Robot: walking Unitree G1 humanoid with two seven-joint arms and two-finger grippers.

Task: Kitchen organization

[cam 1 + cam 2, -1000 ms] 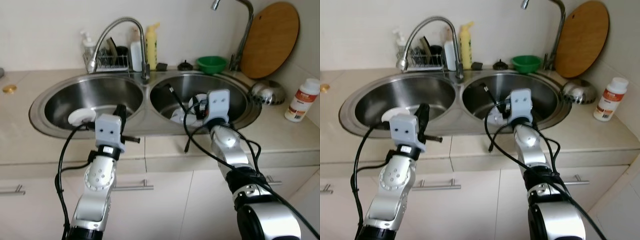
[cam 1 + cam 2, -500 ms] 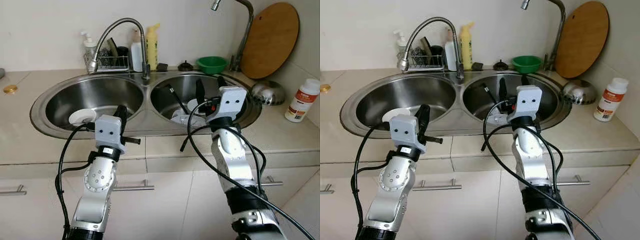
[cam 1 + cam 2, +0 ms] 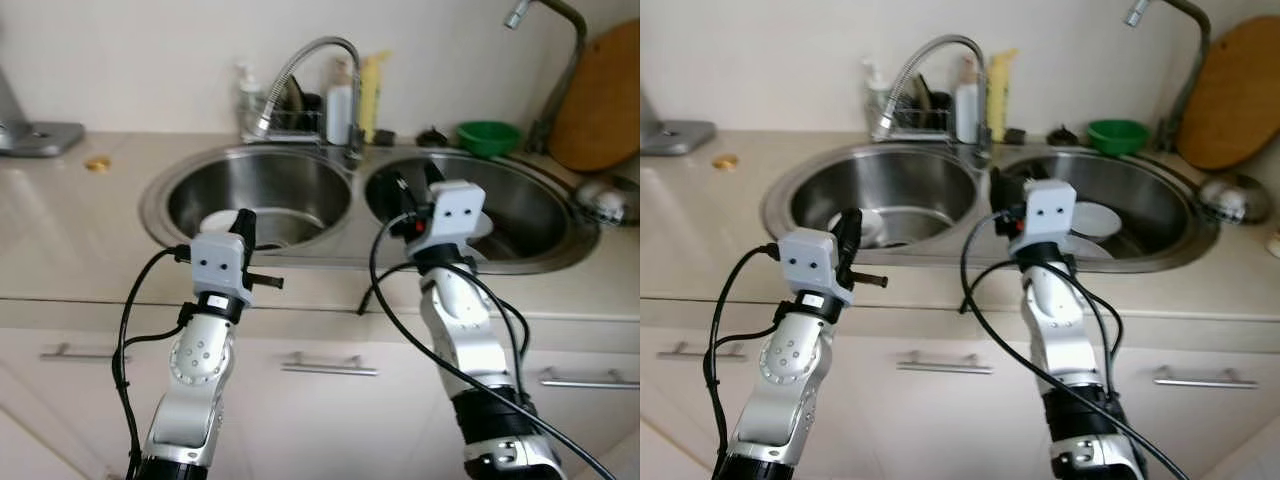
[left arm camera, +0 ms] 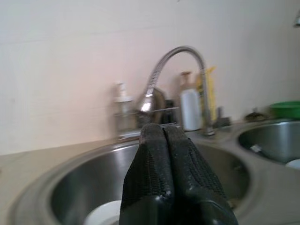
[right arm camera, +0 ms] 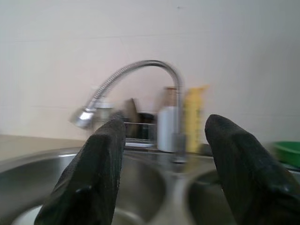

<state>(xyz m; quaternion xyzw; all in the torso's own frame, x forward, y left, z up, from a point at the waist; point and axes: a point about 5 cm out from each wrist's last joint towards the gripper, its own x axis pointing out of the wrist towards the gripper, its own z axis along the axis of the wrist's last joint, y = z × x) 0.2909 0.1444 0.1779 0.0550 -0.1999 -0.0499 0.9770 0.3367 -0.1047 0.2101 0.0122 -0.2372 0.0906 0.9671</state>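
A steel double sink is set in the beige counter. The left basin [image 3: 285,195] holds a white dish [image 3: 222,219]; white plates [image 3: 1095,218] lie in the right basin [image 3: 535,215]. My left gripper [image 3: 245,226] is shut and empty, held over the front rim of the left basin, just in front of the dish. My right gripper [image 3: 414,185] is open and empty, its fingers raised above the near rim by the divider between the basins. From the right wrist the curved faucet [image 5: 140,70] shows between the fingers.
Behind the sink stand a dish rack [image 3: 290,115], a white bottle [image 3: 340,100] and a yellow bottle [image 3: 370,85]. A green bowl [image 3: 488,137], a second tap and a round wooden board [image 3: 605,100] are at the back right. Cabinet handles [image 3: 330,365] run below the counter edge.
The camera has swung left, so the sink sits further right. My right gripper rose out of the right basin and came left toward the divider, fingers open. The left arm moved left at the same height.
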